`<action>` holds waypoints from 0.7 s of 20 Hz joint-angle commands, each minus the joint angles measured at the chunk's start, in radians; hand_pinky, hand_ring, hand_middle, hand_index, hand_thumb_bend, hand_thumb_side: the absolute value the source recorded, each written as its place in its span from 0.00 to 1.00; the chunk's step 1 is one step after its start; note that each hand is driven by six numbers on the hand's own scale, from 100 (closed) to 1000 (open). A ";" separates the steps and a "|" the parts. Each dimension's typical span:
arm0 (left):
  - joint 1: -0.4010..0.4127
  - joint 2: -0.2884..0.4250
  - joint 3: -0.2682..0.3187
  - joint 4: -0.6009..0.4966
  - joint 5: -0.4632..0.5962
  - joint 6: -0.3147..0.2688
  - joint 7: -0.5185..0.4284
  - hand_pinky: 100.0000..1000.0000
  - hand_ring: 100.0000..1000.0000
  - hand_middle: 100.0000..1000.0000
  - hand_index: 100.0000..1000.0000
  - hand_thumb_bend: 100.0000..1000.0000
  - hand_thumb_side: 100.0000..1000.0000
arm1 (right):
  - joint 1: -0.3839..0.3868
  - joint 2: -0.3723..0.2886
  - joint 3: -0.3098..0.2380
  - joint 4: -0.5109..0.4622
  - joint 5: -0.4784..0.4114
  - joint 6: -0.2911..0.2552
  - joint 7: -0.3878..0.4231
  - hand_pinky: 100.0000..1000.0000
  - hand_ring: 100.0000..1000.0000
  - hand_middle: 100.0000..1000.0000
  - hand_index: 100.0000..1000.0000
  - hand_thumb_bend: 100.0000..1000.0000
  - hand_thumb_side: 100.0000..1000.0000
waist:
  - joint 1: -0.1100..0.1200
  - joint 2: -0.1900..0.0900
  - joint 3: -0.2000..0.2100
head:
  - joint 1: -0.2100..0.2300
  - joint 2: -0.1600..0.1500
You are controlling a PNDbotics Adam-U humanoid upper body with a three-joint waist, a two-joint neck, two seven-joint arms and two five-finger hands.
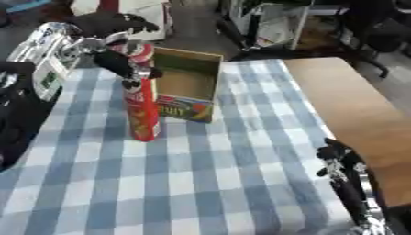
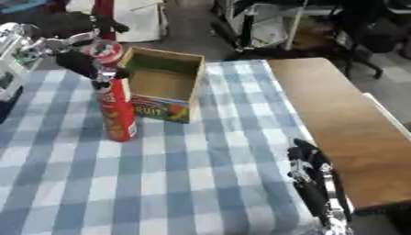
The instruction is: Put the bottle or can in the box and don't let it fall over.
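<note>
A tall red can (image 1: 143, 108) stands upright on the blue-and-white checked tablecloth (image 1: 201, 174), just left of an open cardboard box (image 1: 187, 82) with a printed front. My left hand (image 1: 120, 62) comes in from the upper left and its fingers are open round the can's top part. The can's base touches the cloth. My right hand (image 1: 341, 160) rests at the lower right near the cloth's edge, fingers up and relaxed, holding nothing.
A bare wooden tabletop (image 1: 353, 105) runs along the right side of the cloth. Chairs, stands and other clutter (image 1: 273, 23) sit on the floor beyond the table's far edge.
</note>
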 commanded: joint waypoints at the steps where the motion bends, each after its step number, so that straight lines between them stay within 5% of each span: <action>1: -0.024 0.008 0.009 0.002 -0.016 0.008 0.016 0.85 0.83 0.83 0.98 0.44 0.86 | -0.008 -0.016 -0.001 -0.009 -0.003 -0.001 0.004 0.41 0.68 0.61 0.79 0.00 0.71 | 0.000 -0.012 -0.001 | -0.002 -0.014; 11: -0.014 -0.001 -0.001 0.018 0.022 -0.022 -0.031 0.57 0.66 0.68 0.88 0.24 0.71 | -0.011 -0.015 -0.001 -0.009 -0.005 -0.001 0.004 0.41 0.68 0.61 0.79 0.00 0.71 | 0.000 -0.011 -0.005 | -0.011 -0.027; 14: -0.012 -0.003 -0.004 0.019 0.030 -0.027 -0.036 0.36 0.54 0.63 0.84 0.14 0.63 | -0.012 -0.015 -0.001 -0.008 -0.005 -0.001 0.004 0.41 0.68 0.61 0.79 0.00 0.71 | 0.000 -0.011 -0.007 | -0.012 -0.029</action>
